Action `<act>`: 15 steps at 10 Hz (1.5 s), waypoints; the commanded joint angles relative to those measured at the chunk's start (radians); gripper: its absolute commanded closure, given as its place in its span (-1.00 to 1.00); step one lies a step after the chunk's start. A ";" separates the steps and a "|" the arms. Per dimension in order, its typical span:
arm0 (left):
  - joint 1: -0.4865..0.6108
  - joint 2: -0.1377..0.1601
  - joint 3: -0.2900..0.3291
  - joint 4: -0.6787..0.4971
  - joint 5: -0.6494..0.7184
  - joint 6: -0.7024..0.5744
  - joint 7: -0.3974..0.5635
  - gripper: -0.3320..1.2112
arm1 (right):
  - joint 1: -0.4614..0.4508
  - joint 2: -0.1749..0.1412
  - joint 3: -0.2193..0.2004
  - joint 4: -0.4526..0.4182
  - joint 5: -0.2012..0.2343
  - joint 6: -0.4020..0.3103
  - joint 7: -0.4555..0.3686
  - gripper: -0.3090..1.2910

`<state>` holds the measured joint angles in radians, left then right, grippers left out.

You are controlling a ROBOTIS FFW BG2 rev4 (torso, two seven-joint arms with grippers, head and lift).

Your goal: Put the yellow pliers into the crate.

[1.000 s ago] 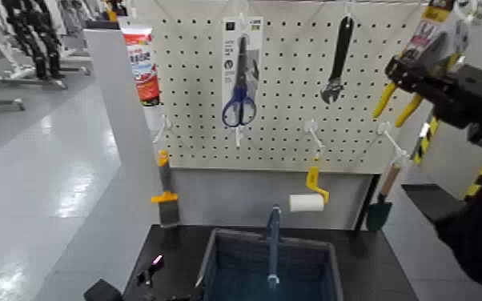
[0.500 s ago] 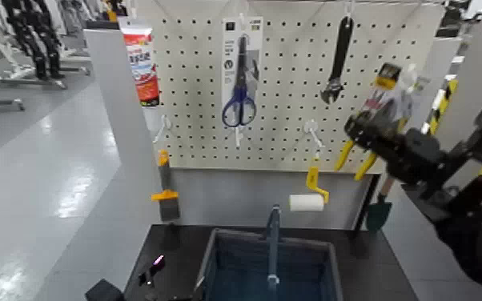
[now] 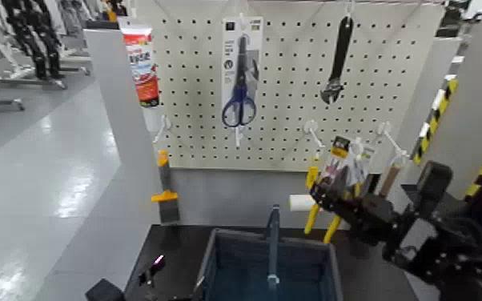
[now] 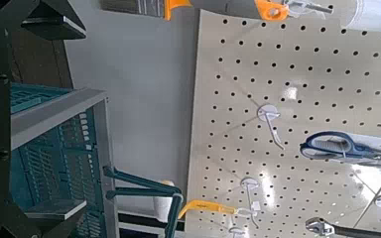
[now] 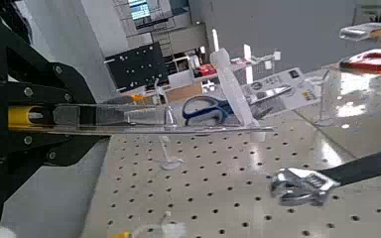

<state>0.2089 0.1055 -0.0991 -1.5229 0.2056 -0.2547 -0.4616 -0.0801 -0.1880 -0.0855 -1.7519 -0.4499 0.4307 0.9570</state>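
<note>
The yellow pliers [image 3: 315, 218], still on their pale card, hang in my right gripper [image 3: 334, 194], which is shut on them. They sit low in front of the pegboard, just above the far right corner of the crate [image 3: 232, 235]. The crate is a dark grey-blue mesh basket with a slim handle bar [image 3: 273, 240] across its middle. In the right wrist view the card [image 5: 179, 117] shows edge-on, clamped between dark fingers [image 5: 50, 149]. My left gripper [image 4: 50, 119] waits low beside the crate [image 4: 74, 104], its fingers standing wide apart with nothing between them.
On the pegboard [image 3: 292, 96] hang blue-handled scissors [image 3: 238, 96] on a card and a black wrench [image 3: 339, 56]. A small paint roller [image 3: 307, 202] with a yellow handle hangs just left of the pliers. An orange-handled brush [image 3: 166, 200] and a tube [image 3: 142, 68] are on the left.
My right gripper has carried the pliers down and to the left, from the pegboard's upper right edge to just above the crate's far right corner. The left arm has not moved.
</note>
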 commanded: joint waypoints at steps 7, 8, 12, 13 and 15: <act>0.000 0.002 -0.004 0.001 0.003 0.002 0.000 -0.44 | 0.036 0.015 0.073 0.229 0.137 0.016 0.000 0.84; 0.000 0.002 -0.004 0.003 0.003 0.002 0.000 -0.44 | 0.036 0.013 0.070 0.239 0.146 0.020 -0.001 0.84; 0.000 0.002 -0.004 0.003 0.003 0.002 0.000 -0.44 | 0.030 0.013 0.066 0.246 0.158 0.100 -0.026 -0.10; 0.000 0.002 -0.004 0.003 0.003 0.002 0.000 -0.44 | 0.030 0.012 0.061 0.241 0.148 0.098 -0.026 -0.54; 0.000 0.002 -0.004 0.003 0.005 0.002 0.000 -0.44 | 0.030 0.012 0.055 0.238 0.137 0.088 -0.030 -0.56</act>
<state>0.2086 0.1073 -0.1042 -1.5201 0.2094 -0.2531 -0.4617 -0.0506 -0.1764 -0.0295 -1.5136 -0.3080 0.5236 0.9275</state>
